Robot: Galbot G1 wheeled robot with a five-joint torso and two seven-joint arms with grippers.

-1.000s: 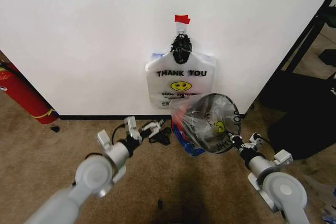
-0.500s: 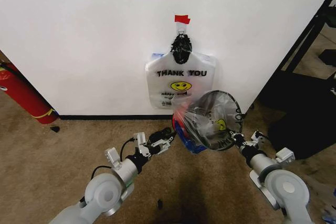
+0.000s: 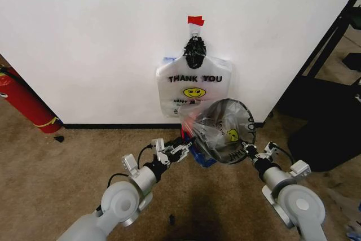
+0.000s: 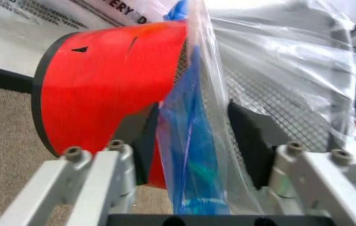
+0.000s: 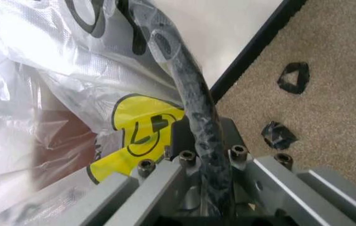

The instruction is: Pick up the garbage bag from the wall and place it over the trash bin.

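Two grippers work at the trash bin [image 3: 225, 131], which is tipped with its mouth toward the camera, just in front of the wall [image 3: 90, 38]. Head view: the right gripper [image 3: 249, 152] holds the bin at its rim on the robot's right, apparently to keep it raised and steady; the left gripper [image 3: 179, 152] reaches in at the opposite side, where the blue handle part of the garbage bag [image 3: 210, 134] hangs off the red base. The bag already lies crumpled over and inside the mesh. A flat bundle of bags [image 3: 193, 87] hangs on the wall under a black knot [image 3: 194, 51] and red tape [image 3: 195, 21]. A red cylinder [image 3: 25, 104] leans at far left. Left wrist view: the left gripper [image 4: 193, 136] is spread, its dark pads either side of the blue and clear film of the bag [image 4: 193, 155], not yet pinching it; the bin's red base [image 4: 108, 89] sits beside one pad. Judgement: it is placed to take the loose edge and draw it over the rim. Right wrist view: the right gripper [image 5: 200, 141] is pressed onto the bin's black rim [image 5: 193, 103], with bag film and its yellow smiley [image 5: 137, 134] trapped alongside.
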